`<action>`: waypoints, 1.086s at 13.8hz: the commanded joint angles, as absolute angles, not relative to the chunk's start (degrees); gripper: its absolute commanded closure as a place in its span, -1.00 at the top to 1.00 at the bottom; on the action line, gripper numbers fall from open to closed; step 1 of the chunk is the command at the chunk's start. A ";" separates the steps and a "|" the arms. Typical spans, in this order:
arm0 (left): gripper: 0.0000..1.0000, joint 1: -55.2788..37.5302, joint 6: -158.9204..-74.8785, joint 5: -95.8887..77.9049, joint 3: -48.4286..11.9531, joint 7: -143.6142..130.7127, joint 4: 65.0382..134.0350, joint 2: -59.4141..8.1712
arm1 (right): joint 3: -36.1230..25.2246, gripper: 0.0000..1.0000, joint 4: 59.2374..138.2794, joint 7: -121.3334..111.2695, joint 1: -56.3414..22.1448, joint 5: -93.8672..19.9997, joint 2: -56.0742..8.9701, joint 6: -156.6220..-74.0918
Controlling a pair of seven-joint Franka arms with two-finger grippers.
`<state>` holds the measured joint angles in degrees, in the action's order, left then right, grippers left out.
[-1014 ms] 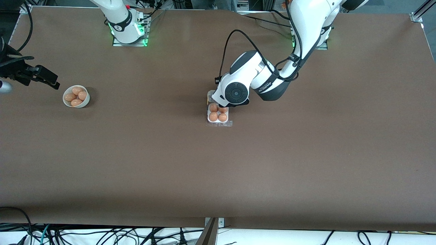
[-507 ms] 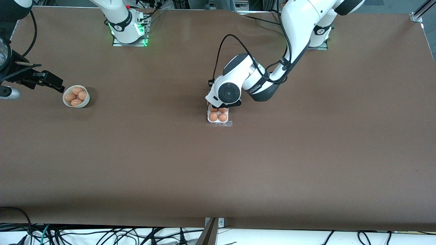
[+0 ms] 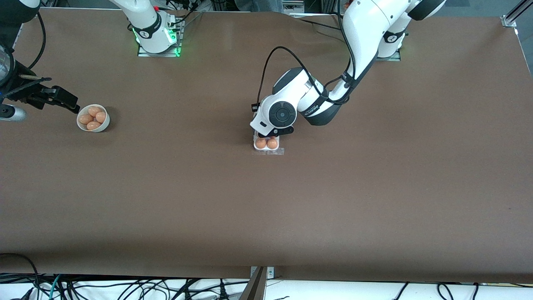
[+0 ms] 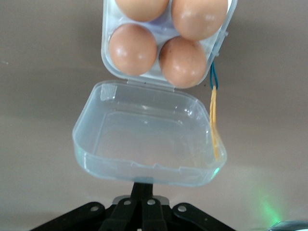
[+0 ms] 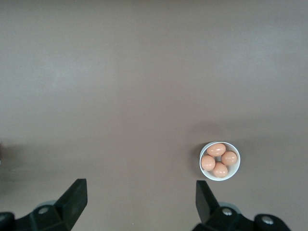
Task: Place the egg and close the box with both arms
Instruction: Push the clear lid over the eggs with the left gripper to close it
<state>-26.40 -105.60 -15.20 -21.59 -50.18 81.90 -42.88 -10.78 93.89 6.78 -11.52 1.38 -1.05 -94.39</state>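
The box (image 3: 269, 150) sits mid-table with an egg (image 4: 133, 49) in each cell of its whitish tray (image 4: 166, 30). Its clear lid (image 4: 149, 139) is swung open at the hinge and tilted up. My left gripper (image 4: 143, 186) is shut, and its joined fingertips meet the lid's free rim. In the front view the left arm's wrist (image 3: 278, 114) hangs over the box and hides all but two eggs (image 3: 266, 143). My right gripper (image 3: 66, 102) is open and holds nothing. It hovers at the right arm's end of the table, beside the bowl.
A round white bowl (image 3: 93, 118) with several more eggs (image 5: 220, 160) stands at the right arm's end of the table. A thin yellow and blue string (image 4: 212, 115) hangs along one side of the lid. The brown tabletop (image 3: 291, 208) stretches toward the front camera.
The left arm's wrist came down toward the front camera over the box and now covers the two eggs nearer the bases. The right gripper shifted slightly toward the bowl.
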 commanded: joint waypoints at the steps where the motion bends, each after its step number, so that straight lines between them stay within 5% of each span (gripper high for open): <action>1: -0.96 -27.25 -107.13 -15.82 -20.22 -50.80 79.89 -43.77 | -10.81 1.00 92.28 7.21 -11.60 0.53 -1.58 -93.08; 12: -0.87 -27.16 -109.86 -12.57 -15.47 -49.05 74.98 -44.38 | -10.81 1.00 92.29 7.21 -11.60 0.53 -1.58 -93.08; 13: -0.77 -27.07 -109.69 -12.57 -14.86 -48.96 74.71 -44.04 | -10.81 1.00 92.20 7.21 -11.60 0.53 -1.58 -93.08; 15: -0.11 -26.81 -109.08 -11.44 -12.76 -48.87 74.01 -42.90 | -10.81 1.00 92.28 7.21 -11.60 0.53 -1.58 -93.08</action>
<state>-26.37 -110.24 -13.33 -14.75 -49.59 76.15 -43.33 -10.77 93.83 6.78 -11.52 1.36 -1.06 -94.37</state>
